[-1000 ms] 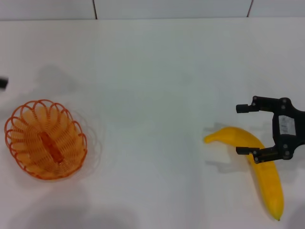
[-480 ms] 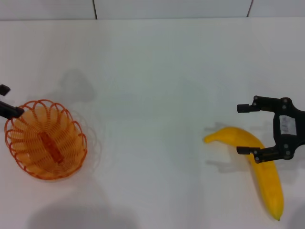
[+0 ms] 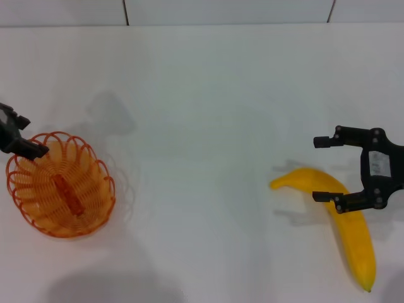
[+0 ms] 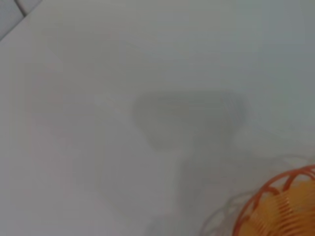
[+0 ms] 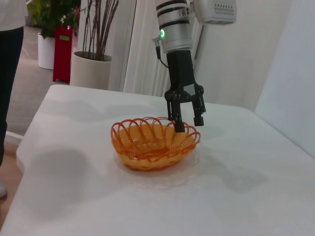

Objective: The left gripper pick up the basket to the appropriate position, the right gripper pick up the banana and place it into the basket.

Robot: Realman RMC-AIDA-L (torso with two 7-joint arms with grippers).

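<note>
Pincer on the left arm, the left pincer (image 5: 188, 115), stands at the far rim of the basket (image 3: 60, 184), fingers spread: from the right wrist view I see one finger inside the scalloped rim and the other just outside it, straddling the wire. It holds nothing yet. The basket sits on the desk (image 3: 202, 113) at my left side, upright and empty.

The right pincer (image 3: 323, 169) hovers over the banana (image 3: 344, 221), jaws parted and gripping nothing; its lower finger lies across the banana's upper half, the other finger over bare desk beyond it. The banana lies on the desk at my right, well apart from the basket.

Step in hand, by my judgement: securing the basket rim with the left pincer. To do it well, I would lower until the rim wire sits deep between the fingers, not at the tips, then close squarely on one loop. The wire is thin and springy; a shallow pinch may slip or tilt the basket on lifting. I would lift slowly, keep the basket level, and move it toward the middle of the desk, within the right arm's reach.
</note>
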